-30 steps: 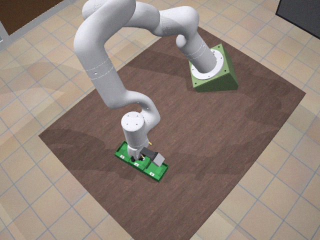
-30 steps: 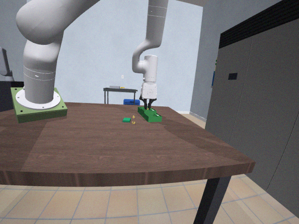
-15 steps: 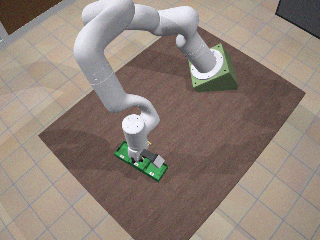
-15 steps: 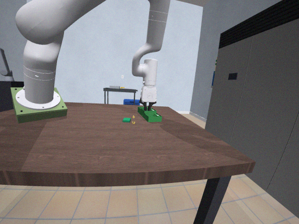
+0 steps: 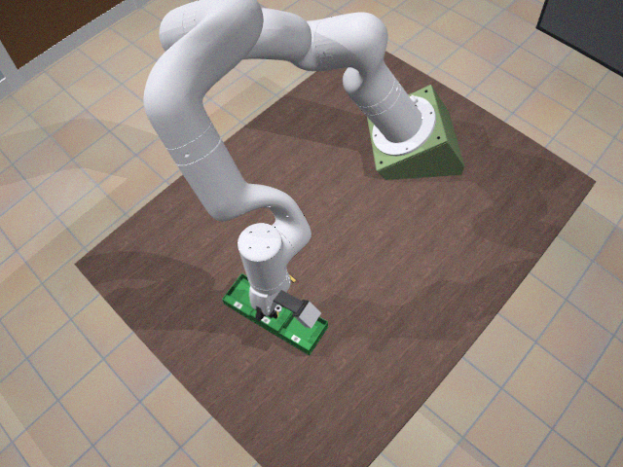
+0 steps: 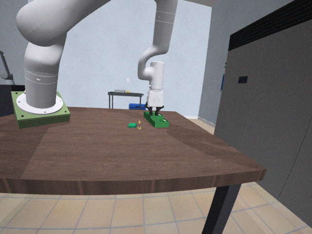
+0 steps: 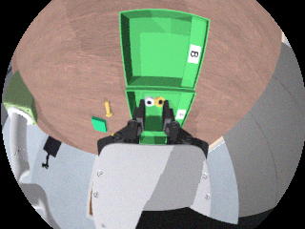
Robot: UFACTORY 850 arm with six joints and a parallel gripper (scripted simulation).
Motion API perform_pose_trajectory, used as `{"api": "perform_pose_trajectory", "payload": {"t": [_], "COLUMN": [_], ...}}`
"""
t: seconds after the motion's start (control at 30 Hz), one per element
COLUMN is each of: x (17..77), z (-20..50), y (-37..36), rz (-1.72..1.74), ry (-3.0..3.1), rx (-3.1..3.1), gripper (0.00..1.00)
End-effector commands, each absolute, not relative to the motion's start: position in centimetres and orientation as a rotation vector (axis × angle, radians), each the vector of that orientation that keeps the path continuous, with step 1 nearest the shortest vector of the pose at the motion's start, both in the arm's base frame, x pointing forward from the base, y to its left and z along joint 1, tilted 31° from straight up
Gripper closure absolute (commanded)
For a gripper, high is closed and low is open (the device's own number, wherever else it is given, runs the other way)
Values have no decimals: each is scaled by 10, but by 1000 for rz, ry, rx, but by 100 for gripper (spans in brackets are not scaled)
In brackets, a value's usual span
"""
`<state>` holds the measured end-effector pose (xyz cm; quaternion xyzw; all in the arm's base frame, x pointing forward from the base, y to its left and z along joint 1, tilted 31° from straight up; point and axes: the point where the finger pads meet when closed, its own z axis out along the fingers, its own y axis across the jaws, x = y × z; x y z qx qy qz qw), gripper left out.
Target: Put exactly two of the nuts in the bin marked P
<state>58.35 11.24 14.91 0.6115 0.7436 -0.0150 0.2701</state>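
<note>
A row of three joined green bins (image 5: 312, 338) (image 6: 161, 123) (image 7: 133, 52) stands near the table's edge. My gripper (image 5: 268, 312) (image 6: 154, 112) (image 7: 153, 106) is low over the middle bin with its fingers parted and nothing between them. In the wrist view a white nut (image 7: 149, 102) (image 5: 277, 305) and an orange nut (image 7: 160, 101) lie side by side in that bin, just beyond my fingertips. The bin's label (image 7: 181, 114) is too small to read. Another yellow nut (image 6: 139, 127) lies on the table beside the bins.
A small green block (image 6: 131, 125) (image 7: 98, 124) and a yellow bolt (image 6: 139, 122) (image 7: 109, 110) lie on the table near the bins. The far bin (image 7: 162, 45) carries a label (image 7: 193, 55) and looks empty. The arm's green base (image 5: 418, 161) (image 6: 40, 118) stands at the far side.
</note>
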Motion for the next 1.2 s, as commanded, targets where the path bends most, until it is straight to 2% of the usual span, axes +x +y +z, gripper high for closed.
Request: {"api": "perform_pose_trajectory", "payload": {"t": [0.0,1.17], "x": [584,573], "z": [150,175], "y": [113,123], "rz": [-38,-38], "ry": [2003,2003], "rx": [1647,1647], "gripper": [70,70]}}
